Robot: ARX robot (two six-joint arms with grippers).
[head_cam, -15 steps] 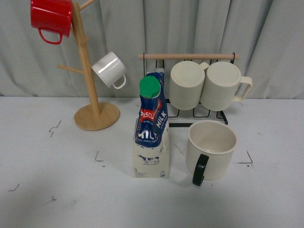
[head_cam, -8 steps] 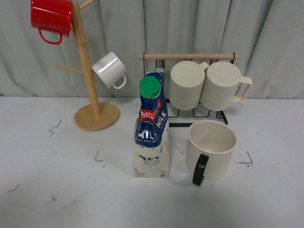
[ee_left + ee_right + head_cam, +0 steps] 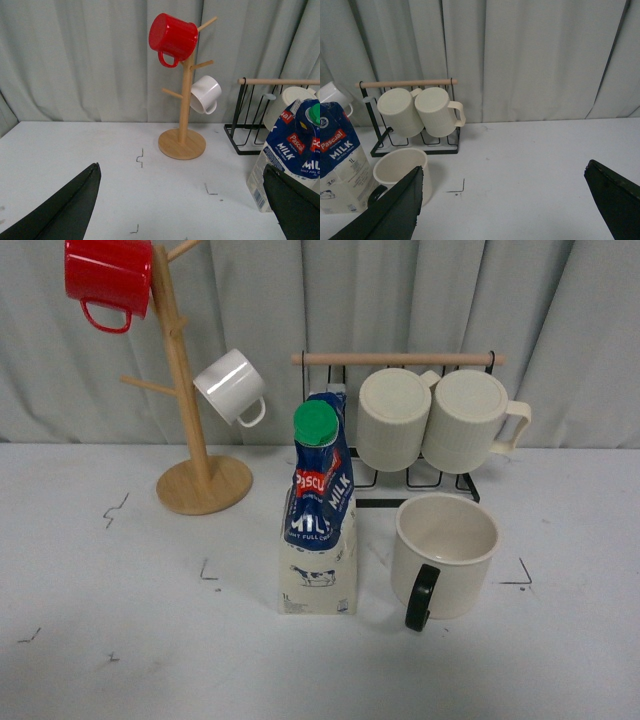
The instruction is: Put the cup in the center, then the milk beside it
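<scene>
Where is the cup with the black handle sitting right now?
In the front view the cup stands upright on the table, right of the milk with a small gap, just in front of the wire rack.

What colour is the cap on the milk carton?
Green; the cap on the milk carton shows best in the front view.

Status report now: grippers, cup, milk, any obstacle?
Left gripper open, empty. Right gripper open, empty. Cup upright on table, milk upright beside it, small gap between. Nothing in the way.
</scene>
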